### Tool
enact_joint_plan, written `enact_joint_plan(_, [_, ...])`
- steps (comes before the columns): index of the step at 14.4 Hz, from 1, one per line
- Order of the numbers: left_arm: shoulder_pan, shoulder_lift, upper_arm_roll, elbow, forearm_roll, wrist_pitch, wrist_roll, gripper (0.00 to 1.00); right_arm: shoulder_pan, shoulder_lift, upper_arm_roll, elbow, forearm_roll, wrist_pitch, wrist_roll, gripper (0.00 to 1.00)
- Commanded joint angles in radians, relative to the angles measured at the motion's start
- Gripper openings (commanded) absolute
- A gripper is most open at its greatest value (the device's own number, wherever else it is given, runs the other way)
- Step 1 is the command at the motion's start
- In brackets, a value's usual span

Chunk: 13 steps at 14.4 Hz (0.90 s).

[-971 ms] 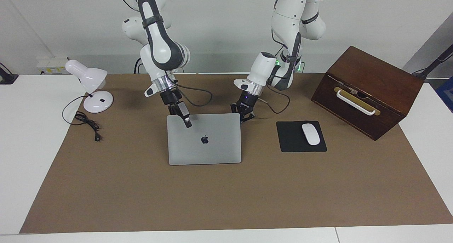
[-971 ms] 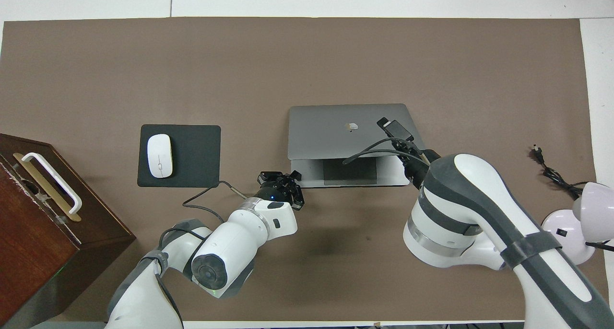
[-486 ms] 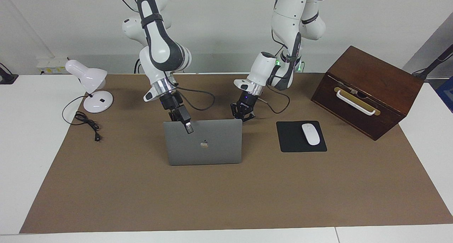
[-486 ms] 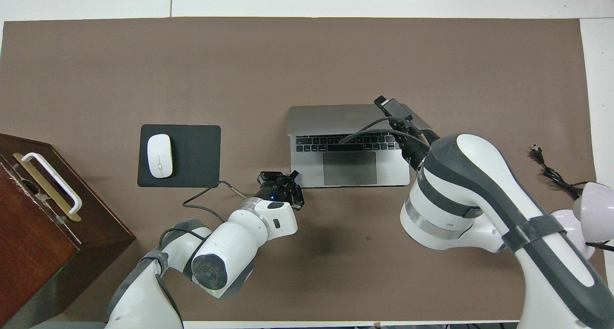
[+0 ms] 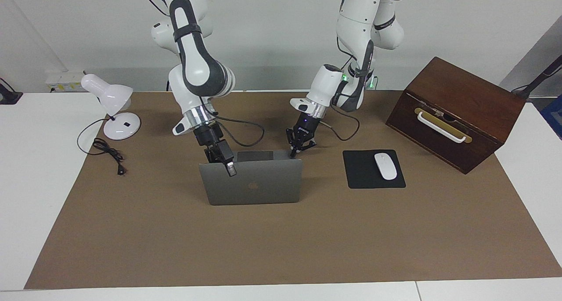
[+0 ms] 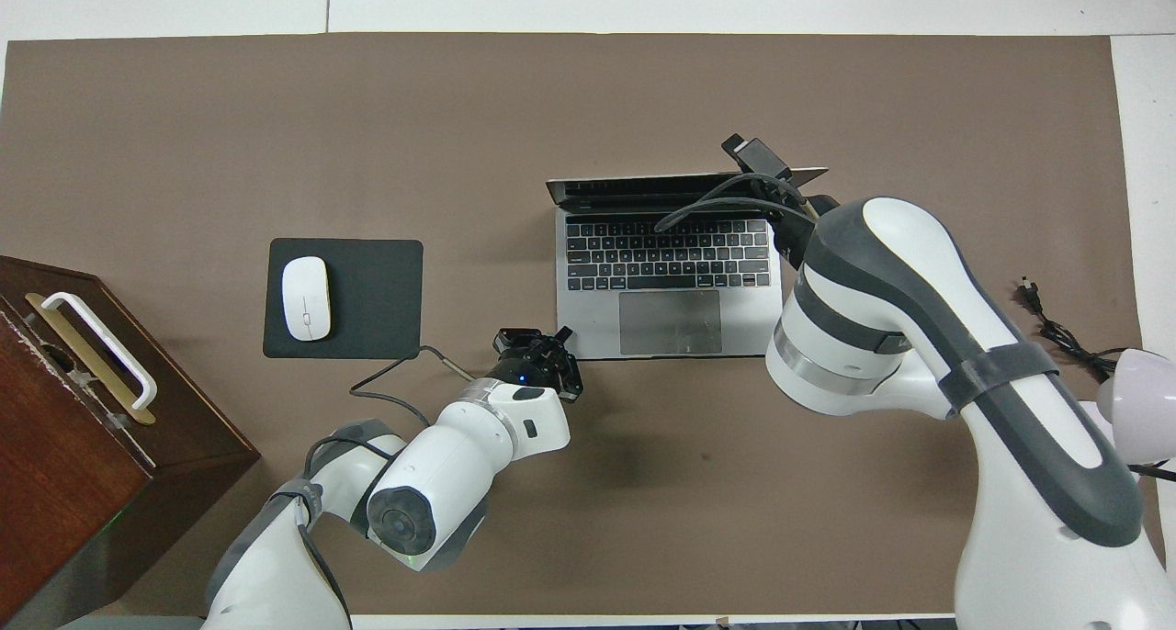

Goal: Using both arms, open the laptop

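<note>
A: Laptop [image 5: 252, 184] sits mid-mat, lid nearly upright, keyboard showing. Right gripper [image 5: 223, 161] is open against the lid's top corner toward the right arm's end. Left gripper [image 5: 299, 145] is down at the base corner nearest the robots, pinning it; jaws, cannot tell.

B: Risks?

A: Probably over-rotating the hinge if the right arm pushes further, or the base lifting and sliding if the left lets go. The open jaws against the thin edge could slip too.

B: Surroundings?

A: Brown mat [image 5: 281, 248] on a white table. Mouse pad [image 5: 362, 178] with mouse [image 5: 385, 166], wooden box [image 5: 456, 112], lamp [image 5: 112, 103] and its cord [image 5: 107, 154] all well apart from the laptop. Plain white wall.
</note>
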Motion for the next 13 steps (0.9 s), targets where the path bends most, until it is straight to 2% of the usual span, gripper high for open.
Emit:
enact_joint_plan(1, [-0.026,0.042,0.016,0.015,0.002,0.016,0.008,0.0,-0.033,0.041,0.003,0.058,-0.019,-0.018,-0.028,1.0])
enact_joint_plan(13, [-0.026,0.042,0.016,0.011,0.002,0.016,0.008,0.0,-0.053,0.069,0.003,0.078,-0.059,-0.046,-0.023,1.0])
